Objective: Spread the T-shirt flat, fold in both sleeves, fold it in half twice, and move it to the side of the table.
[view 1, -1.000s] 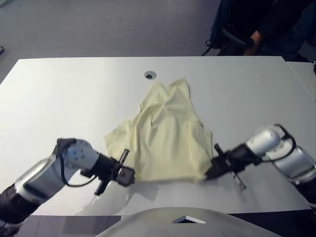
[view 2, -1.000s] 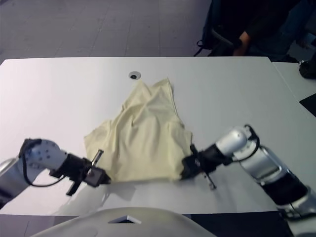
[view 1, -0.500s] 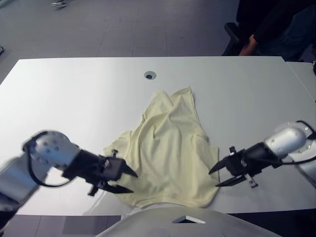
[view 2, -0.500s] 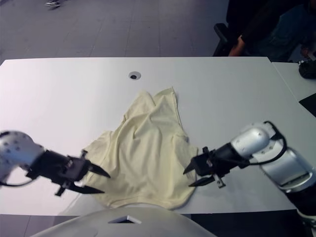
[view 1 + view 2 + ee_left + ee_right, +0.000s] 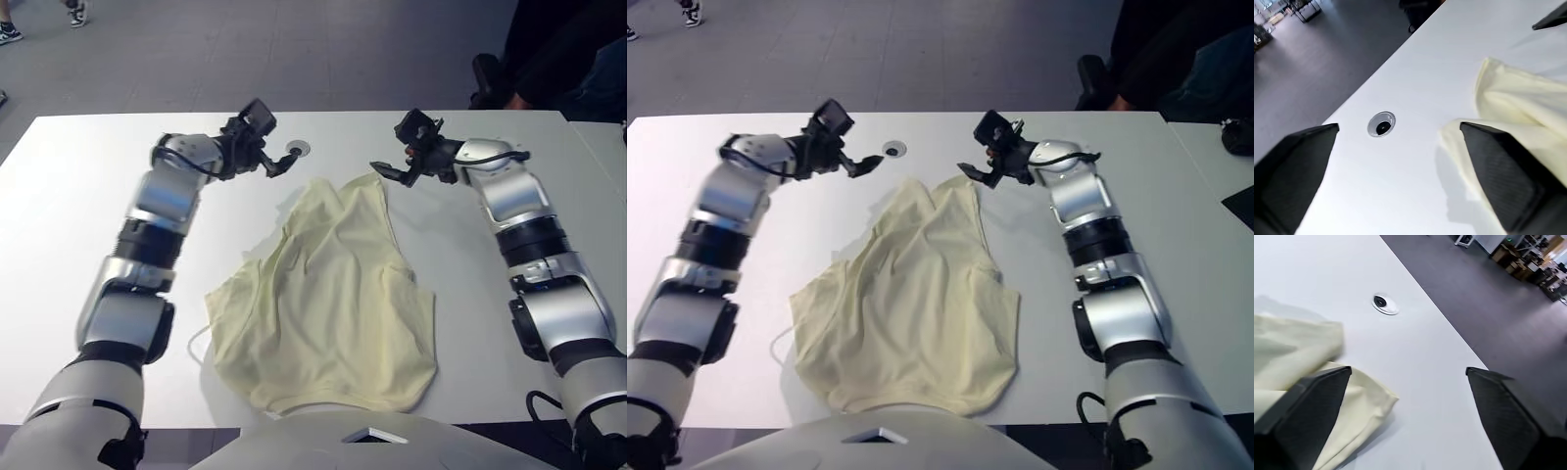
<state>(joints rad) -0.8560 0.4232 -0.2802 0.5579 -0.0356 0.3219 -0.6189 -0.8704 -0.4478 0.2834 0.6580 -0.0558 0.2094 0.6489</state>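
Observation:
A pale yellow T-shirt [image 5: 328, 304] lies crumpled along the middle of the white table [image 5: 88, 196], its collar end near the front edge and its narrow end pointing away. My left gripper [image 5: 279, 162] hovers open over the table's far part, just left of the shirt's far end, with a fingertip by a cable grommet [image 5: 297, 149]. In the left wrist view its fingers [image 5: 1293, 166] stand wide apart with the grommet [image 5: 1381, 124] and a shirt corner [image 5: 1518, 103] beyond. My right gripper [image 5: 382, 171] is open beside the far end's right corner. The right wrist view has the shirt [image 5: 1298, 342] by one finger [image 5: 1303, 411].
The table has bare surface on both sides of the shirt. A second table [image 5: 602, 137] adjoins at the right. A dark chair [image 5: 485, 78] stands beyond the far right edge.
Both grippers let go of the shirt's collar end near the front edge, opened, and swung out to the shirt's far end. The collar end dropped and spread on the table.

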